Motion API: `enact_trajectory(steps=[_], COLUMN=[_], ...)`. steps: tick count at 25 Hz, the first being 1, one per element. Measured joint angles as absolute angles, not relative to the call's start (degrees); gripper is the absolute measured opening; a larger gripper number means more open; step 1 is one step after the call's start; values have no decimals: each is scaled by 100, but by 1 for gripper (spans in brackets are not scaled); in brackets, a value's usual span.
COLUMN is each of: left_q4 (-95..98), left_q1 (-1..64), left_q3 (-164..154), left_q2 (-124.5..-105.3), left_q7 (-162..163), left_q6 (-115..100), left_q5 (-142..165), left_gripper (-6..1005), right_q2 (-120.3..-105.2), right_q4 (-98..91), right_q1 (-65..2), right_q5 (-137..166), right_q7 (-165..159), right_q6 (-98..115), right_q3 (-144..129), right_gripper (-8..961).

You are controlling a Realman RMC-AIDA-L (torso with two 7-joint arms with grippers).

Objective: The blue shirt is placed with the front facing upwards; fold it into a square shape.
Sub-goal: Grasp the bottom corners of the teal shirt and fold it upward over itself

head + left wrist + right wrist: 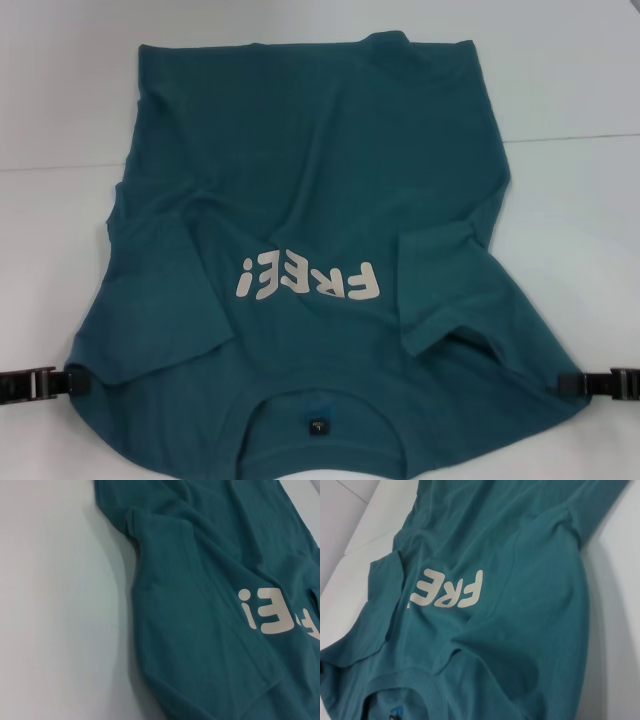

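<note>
blue shirt (320,210) soft, floppy (sleeves folded in) | left gripper (82,380), right gripper (562,385) at near shoulders, fingers closed on the cloth | take hold at shoulder edges

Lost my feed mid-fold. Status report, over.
Left pincer and right pincer at the blue shirt's shoulder edges. Shirt flat, print up, sleeves folded inward. Nothing in the way.

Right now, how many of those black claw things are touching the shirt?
2. The left end effector is at the blue shirt's near left shoulder edge, and the right end effector is at the near right shoulder edge. Their tips are closed on the cloth.
</note>
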State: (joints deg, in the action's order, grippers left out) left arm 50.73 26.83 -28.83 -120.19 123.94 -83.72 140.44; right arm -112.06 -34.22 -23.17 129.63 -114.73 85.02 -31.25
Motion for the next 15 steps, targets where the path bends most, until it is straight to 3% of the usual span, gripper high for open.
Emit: enact_trajectory(steps=[7,15], left_q4=[5079,5070], left_q1=[2638,2582], left_q3=[-2701,-2662], left_q2=[-11981,-11980], left_q7=[12428,12441], left_q6=[-8410,-8597], left_q5=[14091,14118], left_gripper=[95,99], right_q2=[-11256,-11214], right_q4=[-3399,-3401], right_q1=[-1979,-1688], right_q5=[12957,12966], right_q7=[-11256,-11121], right_q6=[8795,9084], right_q3=[-2732,-2307], right_gripper=[23,23])
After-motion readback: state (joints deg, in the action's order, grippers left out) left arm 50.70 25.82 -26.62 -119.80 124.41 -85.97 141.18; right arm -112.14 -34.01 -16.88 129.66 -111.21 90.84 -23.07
